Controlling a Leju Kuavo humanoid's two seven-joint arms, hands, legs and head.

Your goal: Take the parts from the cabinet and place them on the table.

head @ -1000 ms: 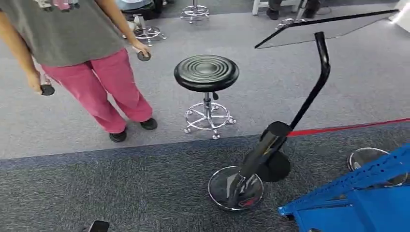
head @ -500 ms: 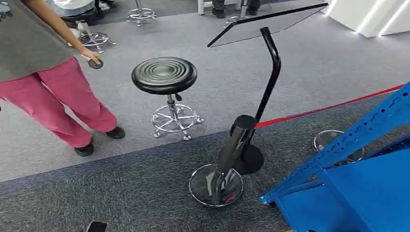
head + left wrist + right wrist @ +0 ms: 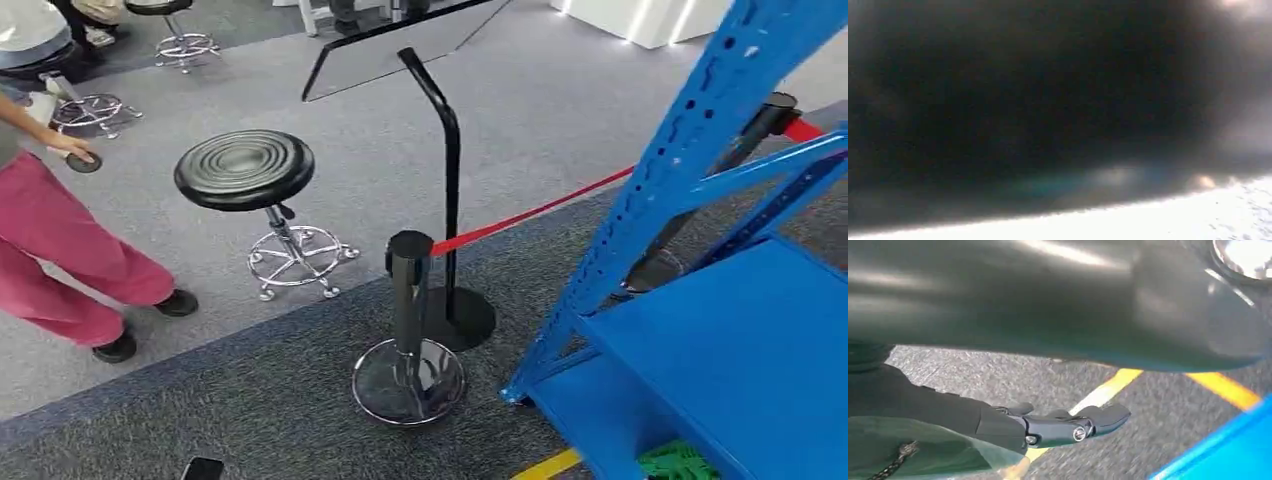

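Note:
The blue metal cabinet [image 3: 700, 330], an open rack with perforated uprights, stands at the right of the head view. Something green [image 3: 680, 465] shows at the bottom edge under its shelf; it is too cut off to tell what it is. In the right wrist view my right hand [image 3: 1068, 427] hangs over the grey carpet with its dark fingers stretched out and nothing in them. A small dark piece [image 3: 203, 468] at the bottom edge of the head view looks like part of my left hand. The left wrist view is dark and blurred.
A black post [image 3: 408, 300] on a chrome base carries a red belt [image 3: 530, 212] running to the rack. A black sign stand [image 3: 448, 180] rises behind it. A black stool [image 3: 245, 168] and a person in pink trousers [image 3: 60, 240] are at the left. A yellow floor line [image 3: 545, 465] runs beside the rack.
The camera has turned right: the stool, post and person slid left in the picture and the blue rack has come much further in. The person holds dark round things throughout.

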